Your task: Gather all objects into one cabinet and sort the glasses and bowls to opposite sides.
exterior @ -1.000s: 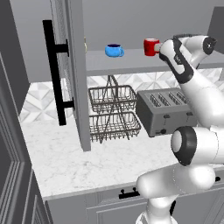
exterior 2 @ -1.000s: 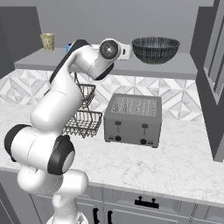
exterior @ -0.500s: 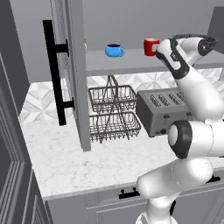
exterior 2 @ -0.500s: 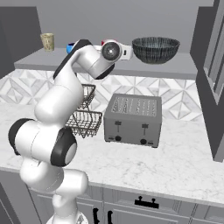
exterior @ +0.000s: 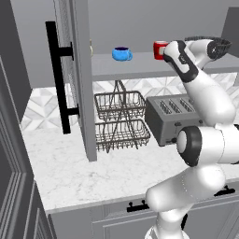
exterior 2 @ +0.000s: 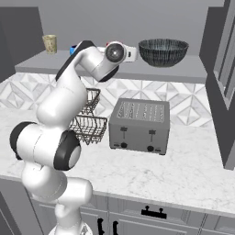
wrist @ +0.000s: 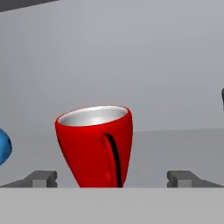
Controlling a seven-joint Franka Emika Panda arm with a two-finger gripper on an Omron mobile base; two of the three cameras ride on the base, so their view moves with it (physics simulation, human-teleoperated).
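A red mug (wrist: 96, 146) with a handle stands on the grey cabinet shelf (exterior: 126, 70). It sits just ahead of my open gripper (wrist: 113, 177), between the two fingertips (wrist: 41, 177) and apart from both. From the left base view the gripper (exterior: 169, 52) is right beside the red mug (exterior: 160, 49). A blue cup (exterior: 122, 53) sits further left on the shelf, and its edge (wrist: 3, 146) shows in the hand view. In the right base view, the cream cup (exterior 2: 50, 43) stands at the shelf's left end and the dark grey ribbed bowl (exterior 2: 163, 51) at its right.
A silver toaster (exterior 2: 140, 124) and a two-tier wire basket (exterior: 120, 121) stand on the marble counter below the shelf. The cabinet door (exterior: 79, 70) with its black bar handle (exterior: 58, 79) hangs open on the left. Another tall door (exterior 2: 220, 73) stands at the right.
My hand has moved a little left along the shelf, closer to the red mug. The jaws have stayed open and the tableware has not moved.
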